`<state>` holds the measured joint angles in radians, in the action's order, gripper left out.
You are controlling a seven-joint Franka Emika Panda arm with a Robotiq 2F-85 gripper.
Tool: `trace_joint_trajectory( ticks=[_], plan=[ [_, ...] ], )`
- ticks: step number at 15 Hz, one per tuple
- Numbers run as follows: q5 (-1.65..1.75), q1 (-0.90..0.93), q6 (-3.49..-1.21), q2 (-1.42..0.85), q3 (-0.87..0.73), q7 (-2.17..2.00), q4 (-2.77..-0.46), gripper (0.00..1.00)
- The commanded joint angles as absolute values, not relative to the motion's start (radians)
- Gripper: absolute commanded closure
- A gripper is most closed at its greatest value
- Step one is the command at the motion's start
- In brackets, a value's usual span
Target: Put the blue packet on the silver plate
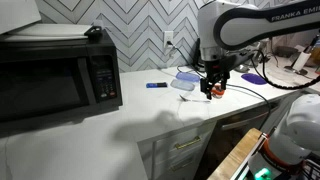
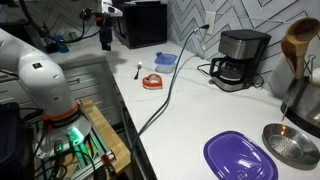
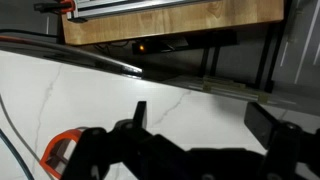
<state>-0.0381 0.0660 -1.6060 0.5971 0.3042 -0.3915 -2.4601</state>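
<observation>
— So, where does the blue packet (image 1: 155, 85) lie?

— Flat on the white table (image 1: 90, 125). In an exterior view it is at nine o'clock from the gripper (image 1: 213, 88), with the bluish oval dish (image 1: 185, 82) between them. It is well apart from the silver plate (image 2: 272, 138), which sits at three o'clock from the purple plate (image 2: 240, 157).

— And the gripper?

— Its fingers stand apart and hold nothing; the wrist view shows bare table between them. It hangs near the red-orange object (image 3: 58, 148), at eight o'clock in that view, which is not the target.

— How should the reach go?

— My judgement: travel toward nine o'clock, high enough to clear the dish, and stop straight above the packet. Turn the wrist so the fingers straddle its narrow width at the middle. Descend until the fingertips nearly meet the table, because so thin a packet could skate away or slip under them. Close gently and lift clear before carrying.
</observation>
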Motion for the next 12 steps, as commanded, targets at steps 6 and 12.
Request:
trace_joint_trajectory(
  ticks=[6, 12],
  plan=[
    [-0.031, 0.084, -1.605, 0.594, 0.289, -0.4, -2.459, 0.0],
    [-0.017, 0.061, -1.585, 0.541, 0.301, -0.441, -2.408, 0.0]
  ],
)
